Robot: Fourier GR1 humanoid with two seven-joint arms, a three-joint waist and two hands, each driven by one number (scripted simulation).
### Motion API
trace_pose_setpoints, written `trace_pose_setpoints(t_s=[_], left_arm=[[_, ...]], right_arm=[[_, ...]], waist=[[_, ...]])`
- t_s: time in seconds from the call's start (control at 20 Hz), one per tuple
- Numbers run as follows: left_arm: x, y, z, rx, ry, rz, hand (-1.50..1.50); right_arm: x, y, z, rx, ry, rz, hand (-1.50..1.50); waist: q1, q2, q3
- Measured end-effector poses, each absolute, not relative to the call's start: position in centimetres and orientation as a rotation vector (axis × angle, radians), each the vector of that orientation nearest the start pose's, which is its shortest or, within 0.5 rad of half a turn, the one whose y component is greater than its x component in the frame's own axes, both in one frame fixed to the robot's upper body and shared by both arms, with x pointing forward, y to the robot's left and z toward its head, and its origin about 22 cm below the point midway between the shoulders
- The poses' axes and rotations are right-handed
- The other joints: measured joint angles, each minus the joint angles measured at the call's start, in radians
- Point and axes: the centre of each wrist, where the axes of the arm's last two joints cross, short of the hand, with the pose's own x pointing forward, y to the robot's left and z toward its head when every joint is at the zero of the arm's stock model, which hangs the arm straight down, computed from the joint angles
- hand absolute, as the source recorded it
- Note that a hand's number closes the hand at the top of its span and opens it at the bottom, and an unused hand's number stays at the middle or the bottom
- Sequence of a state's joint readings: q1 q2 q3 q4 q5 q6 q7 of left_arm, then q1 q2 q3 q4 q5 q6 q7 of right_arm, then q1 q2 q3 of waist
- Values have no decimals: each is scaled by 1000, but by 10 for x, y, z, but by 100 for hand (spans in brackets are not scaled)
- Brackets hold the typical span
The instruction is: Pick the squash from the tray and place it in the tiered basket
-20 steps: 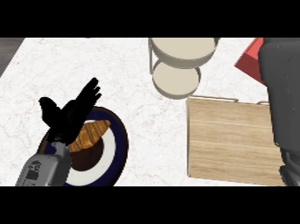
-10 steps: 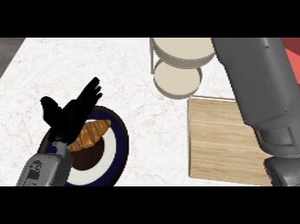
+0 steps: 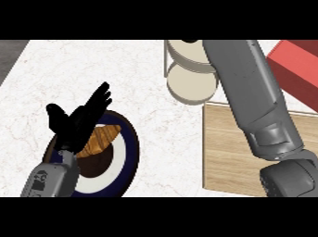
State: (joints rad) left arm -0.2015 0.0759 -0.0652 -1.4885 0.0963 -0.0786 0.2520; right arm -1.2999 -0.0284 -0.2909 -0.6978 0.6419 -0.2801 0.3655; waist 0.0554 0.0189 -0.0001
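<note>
The tiered basket shows as pale round tiers at the top centre of the counter. The wooden tray lies at the right, and no squash shows on its visible part. My right forearm crosses the tray and runs up past the basket's right side. Its hand lies beyond the picture's top edge. My left hand rests open at the left, fingers up, above a plate.
A dark blue-rimmed plate with a croissant sits under my left hand at the lower left. A red box stands at the top right. The counter's left edge meets dark floor.
My right arm has swung leftward over the tray and reached further up beside the basket. The left hand has stayed still.
</note>
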Motion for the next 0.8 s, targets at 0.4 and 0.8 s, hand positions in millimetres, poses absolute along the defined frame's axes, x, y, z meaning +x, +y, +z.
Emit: trace_pose_setpoints(t_s=[0.4, 0.8], left_arm=[[288, 210, 25, -149, -1404, -196, 0], [287, 213, 22, -130, -1396, -170, 0]], right_arm=[[460, -68, 229, -512, -1804, 215, -150], [468, -92, 242, -581, -1794, -75, -150]], waist=[[6, 1, -1], [-28, -11, -1]])
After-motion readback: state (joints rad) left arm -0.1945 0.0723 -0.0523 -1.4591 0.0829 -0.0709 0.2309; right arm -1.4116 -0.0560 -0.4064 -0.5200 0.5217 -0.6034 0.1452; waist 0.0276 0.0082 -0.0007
